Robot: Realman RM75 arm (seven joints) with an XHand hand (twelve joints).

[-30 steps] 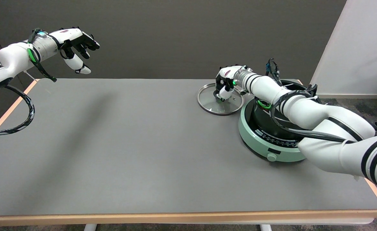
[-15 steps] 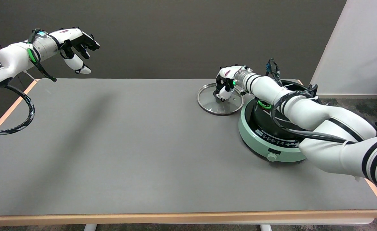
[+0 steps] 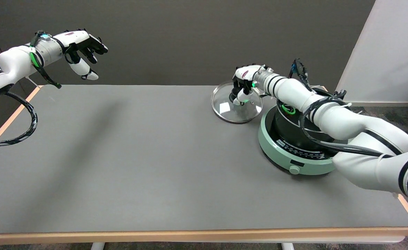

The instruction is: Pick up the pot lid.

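The pot lid (image 3: pixel 230 108) is a round glass disc with a metal rim, at the table's far right, just left of the pot. It hangs a little above the table, slightly tilted. My right hand (image 3: pixel 242 82) reaches over it from the right and grips the black knob at its centre, fingers curled down around it. The knob itself is mostly hidden by the fingers.
A black pot (image 3: pixel 296 126) stands on a mint-green induction cooker (image 3: pixel 287 158) at the right, under my right forearm. The idle left hand (image 3: pixel 82 47) hangs in the air at upper left. A grey mat (image 3: pixel 138 156) covers the table.
My right hand has risen and drawn slightly left, taking the lid up off the table; before, the lid lay flat on the mat.
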